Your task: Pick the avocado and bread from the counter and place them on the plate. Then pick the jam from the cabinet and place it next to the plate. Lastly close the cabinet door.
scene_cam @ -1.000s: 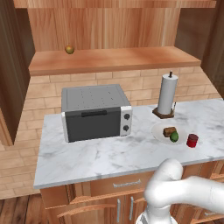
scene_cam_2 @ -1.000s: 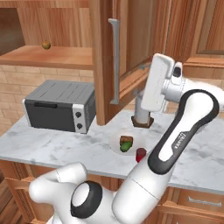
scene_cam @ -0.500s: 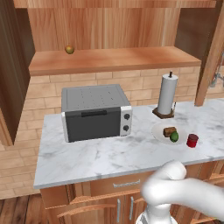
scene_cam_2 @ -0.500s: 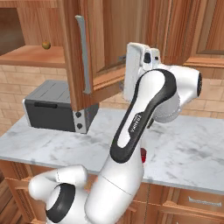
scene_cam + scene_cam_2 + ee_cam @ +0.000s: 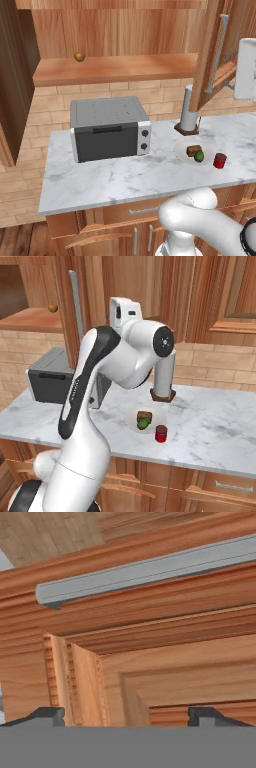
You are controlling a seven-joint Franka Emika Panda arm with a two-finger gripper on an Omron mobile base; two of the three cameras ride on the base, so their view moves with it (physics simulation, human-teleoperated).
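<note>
Cabinet door (image 5: pixel 212 55) hangs part-open over the worktop (image 5: pixel 125 175), grooved wood panel with a grey bar handle (image 5: pixel 150 569). Your pincer (image 5: pixel 127 714) is spread, facing that panel. Avocado (image 5: pixel 143 424) and bread (image 5: pixel 144 416) sit on the round white plate (image 5: pixel 131 423); red jam (image 5: pixel 160 433) just beside it.

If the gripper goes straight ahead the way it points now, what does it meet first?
Most likely the cabinet door: the open gripper faces its wooden panel, below the grey handle. How near it is remains unclear.
</note>
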